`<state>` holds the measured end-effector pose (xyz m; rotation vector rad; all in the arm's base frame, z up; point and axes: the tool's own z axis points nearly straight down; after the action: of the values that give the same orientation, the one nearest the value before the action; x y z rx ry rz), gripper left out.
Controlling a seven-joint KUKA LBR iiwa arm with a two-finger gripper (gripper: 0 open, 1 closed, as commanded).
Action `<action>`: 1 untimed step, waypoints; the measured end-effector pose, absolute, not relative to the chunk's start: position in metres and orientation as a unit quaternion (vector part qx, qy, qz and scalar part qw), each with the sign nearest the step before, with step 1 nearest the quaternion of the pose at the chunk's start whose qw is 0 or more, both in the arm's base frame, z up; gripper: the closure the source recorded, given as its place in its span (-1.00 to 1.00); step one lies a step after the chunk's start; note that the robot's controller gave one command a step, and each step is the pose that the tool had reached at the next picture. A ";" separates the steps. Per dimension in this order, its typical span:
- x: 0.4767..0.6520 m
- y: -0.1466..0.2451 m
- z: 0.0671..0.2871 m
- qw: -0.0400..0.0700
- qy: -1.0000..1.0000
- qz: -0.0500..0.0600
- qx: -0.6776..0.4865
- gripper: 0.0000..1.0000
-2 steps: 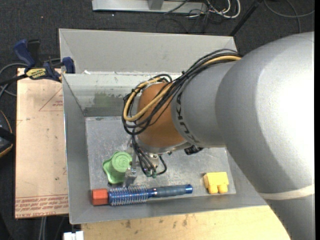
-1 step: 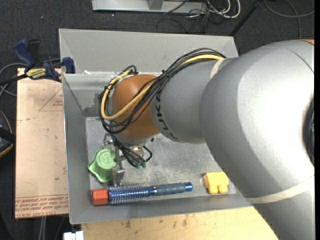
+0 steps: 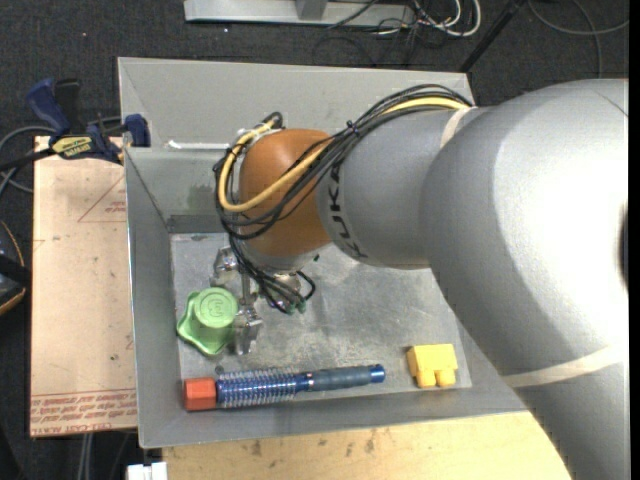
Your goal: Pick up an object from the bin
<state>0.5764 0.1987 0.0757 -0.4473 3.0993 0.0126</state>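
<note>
Three small things are lying in the grey metal bin (image 3: pixel 150 258). A round green plastic thing with a wavy rim (image 3: pixel 207 318), a bit like a little cup, is sitting by the bin's left wall. A long blue ridged stick with an orange-red block on its left end (image 3: pixel 290 383) is lying along the bin's near edge. A small yellow plastic block (image 3: pixel 432 365) is sitting close to the near right corner.

The big grey arm (image 3: pixel 480 188) is reaching in from the right and pointing down. The gripper (image 3: pixel 246 330) is hanging low, just beside the green thing, and may be touching it. I cannot tell if the gripper is open or closed.

The green thing is lying to the left of the gripper and is the closest thing to it. The blue stick is lying a little further toward the near edge, with its long side running left to right.

I think the green thing is looking like the likely pick. For that, the gripper is needing to shift a little toward the left wall.
</note>
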 end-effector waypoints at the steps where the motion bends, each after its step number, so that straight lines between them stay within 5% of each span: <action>1: 0.589 0.238 0.076 0.004 0.996 -0.004 -0.092 -1.00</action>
<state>0.5892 0.2379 0.0760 -0.2897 3.1199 -0.0115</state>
